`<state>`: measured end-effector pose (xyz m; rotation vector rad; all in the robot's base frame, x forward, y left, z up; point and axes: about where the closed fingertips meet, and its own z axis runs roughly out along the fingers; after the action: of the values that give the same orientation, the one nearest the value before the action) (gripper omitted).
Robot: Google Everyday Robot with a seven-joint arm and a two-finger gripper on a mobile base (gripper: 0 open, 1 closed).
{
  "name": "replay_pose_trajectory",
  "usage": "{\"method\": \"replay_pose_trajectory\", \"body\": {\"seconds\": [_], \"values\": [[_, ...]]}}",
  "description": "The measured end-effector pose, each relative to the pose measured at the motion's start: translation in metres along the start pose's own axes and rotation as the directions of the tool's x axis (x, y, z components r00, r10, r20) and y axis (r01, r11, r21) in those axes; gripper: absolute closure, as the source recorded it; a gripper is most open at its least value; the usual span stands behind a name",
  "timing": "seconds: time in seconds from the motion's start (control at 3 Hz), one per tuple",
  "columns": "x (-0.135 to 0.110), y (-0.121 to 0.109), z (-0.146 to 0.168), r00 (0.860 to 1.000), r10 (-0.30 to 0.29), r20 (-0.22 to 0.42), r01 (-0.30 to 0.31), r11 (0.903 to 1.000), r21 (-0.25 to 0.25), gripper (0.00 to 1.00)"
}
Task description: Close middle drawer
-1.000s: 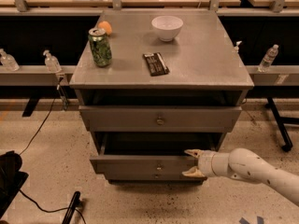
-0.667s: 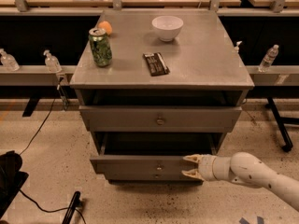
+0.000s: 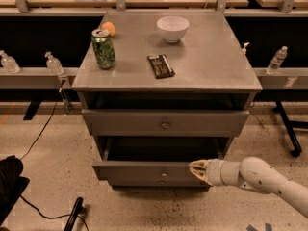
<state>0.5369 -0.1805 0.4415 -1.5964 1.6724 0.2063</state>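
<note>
The middle drawer (image 3: 139, 170) is pulled out of the grey cabinet. It has a low flat front with a small round knob (image 3: 163, 173) at its centre, and its inside looks dark. My gripper (image 3: 197, 172) comes in from the lower right on a white arm (image 3: 260, 177). It sits against the right end of the drawer's front panel, just right of the knob. Its cream fingers (image 3: 194, 166) stand one above the other, slightly apart, holding nothing.
Above is a taller, wider drawer front (image 3: 165, 122), slightly out. A narrower low front (image 3: 159, 182) sits just below. On the cabinet top (image 3: 211, 66) are a green can (image 3: 104, 49), an orange (image 3: 109, 29), a white bowl (image 3: 173, 28) and a dark bar (image 3: 160, 65). Cables and black gear (image 3: 12, 186) lie on the floor to the left.
The gripper has stayed pressed at the right end of the middle drawer's front. The arm has shifted only slightly, and the drawer shows no clear movement.
</note>
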Motion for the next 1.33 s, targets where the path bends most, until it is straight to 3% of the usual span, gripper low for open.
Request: {"method": "replay_pose_trajectory", "body": {"seconds": [1.0, 1.33], "values": [[-0.005, -0.003, -0.007, 1.000, -0.004, 0.002, 0.004, 1.0000, 0.006, 1.00], [0.008, 0.010, -0.027, 0.997, -0.062, 0.037, 0.059, 0.9942, 0.090, 1.00]]}}
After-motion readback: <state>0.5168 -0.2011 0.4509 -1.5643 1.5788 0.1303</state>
